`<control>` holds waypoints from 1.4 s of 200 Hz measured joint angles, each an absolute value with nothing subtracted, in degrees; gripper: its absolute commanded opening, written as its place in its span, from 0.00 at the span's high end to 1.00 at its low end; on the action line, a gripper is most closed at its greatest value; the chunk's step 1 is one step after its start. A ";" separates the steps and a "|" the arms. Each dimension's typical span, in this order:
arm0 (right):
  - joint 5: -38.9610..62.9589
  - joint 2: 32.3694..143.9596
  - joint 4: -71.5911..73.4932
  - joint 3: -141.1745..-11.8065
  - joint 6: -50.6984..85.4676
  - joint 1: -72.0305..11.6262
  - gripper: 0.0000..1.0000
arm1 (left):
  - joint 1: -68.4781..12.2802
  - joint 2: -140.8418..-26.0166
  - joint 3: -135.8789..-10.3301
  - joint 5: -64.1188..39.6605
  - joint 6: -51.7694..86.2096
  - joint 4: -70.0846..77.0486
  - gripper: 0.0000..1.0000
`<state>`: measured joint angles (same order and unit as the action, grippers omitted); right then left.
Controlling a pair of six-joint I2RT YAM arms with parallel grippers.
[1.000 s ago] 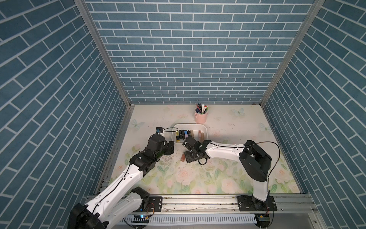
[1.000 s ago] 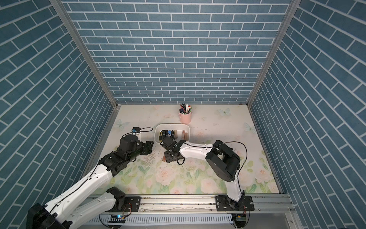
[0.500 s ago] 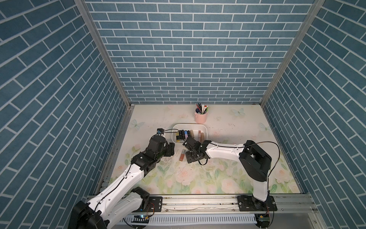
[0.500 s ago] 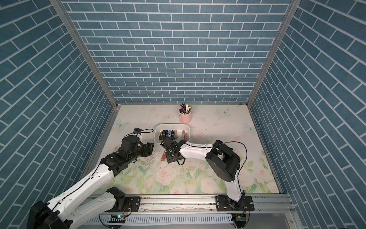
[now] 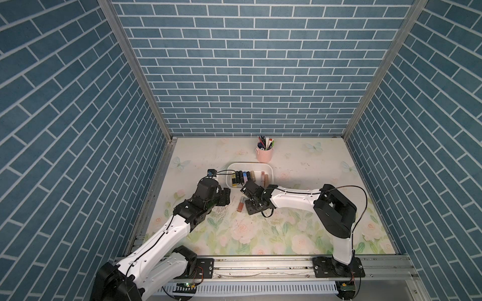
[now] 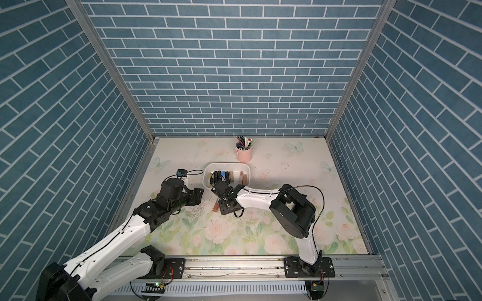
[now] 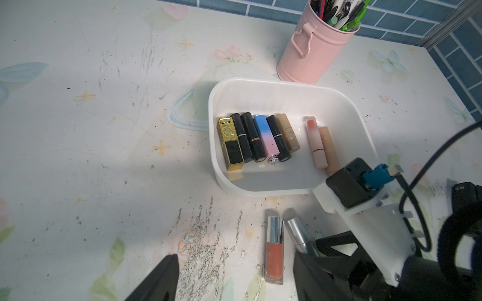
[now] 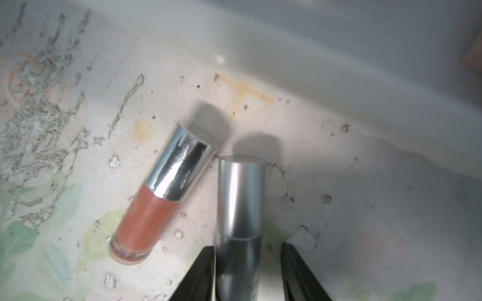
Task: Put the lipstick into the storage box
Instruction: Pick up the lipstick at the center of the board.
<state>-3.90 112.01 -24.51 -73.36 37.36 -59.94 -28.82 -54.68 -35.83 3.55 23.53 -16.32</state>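
Observation:
The white storage box (image 5: 249,163) (image 7: 212,130) holds several lipsticks in a row. In front of it two tubes lie on the mat: a coral lip gloss with a silver cap (image 5: 240,204) (image 7: 274,250) (image 8: 156,198) and a silver-grey lipstick (image 7: 296,229) (image 8: 241,198). My right gripper (image 8: 247,250) (image 5: 247,198) straddles the silver-grey lipstick; one finger touches it, the other stands off with a gap, so it is open. My left gripper (image 7: 234,256) (image 5: 225,198) hovers open over the mat left of the gloss, holding nothing.
A pink pen cup (image 5: 264,153) (image 7: 313,52) full of pens stands just behind the box. The right arm's wrist camera mount (image 7: 349,187) reaches over the box's near right corner. The mat is scuffed under the left gripper.
The right gripper's jaws have drawn in around the silver-grey lipstick. The left arm has barely shifted and its jaws stay as wide as before.

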 measured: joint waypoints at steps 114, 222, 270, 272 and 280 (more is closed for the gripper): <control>-5.02 111.83 -24.88 -73.08 36.14 -59.92 0.82 | -28.77 -54.65 -35.77 2.35 24.32 -15.57 0.25; 3.20 91.74 -16.78 -59.81 35.51 -53.21 0.84 | -25.34 -55.66 -35.77 -14.13 28.97 -6.96 0.00; 13.43 78.98 -4.67 -50.13 35.73 -43.88 0.84 | -23.16 -56.73 -35.88 -28.77 33.23 3.75 0.00; 13.72 78.61 -4.34 -49.91 35.70 -43.62 0.84 | -23.16 -56.88 -35.90 -29.39 33.36 4.27 0.00; 15.16 76.51 -1.85 -48.53 35.77 -42.22 0.84 | -23.16 -57.60 -36.07 -31.55 34.22 6.22 0.00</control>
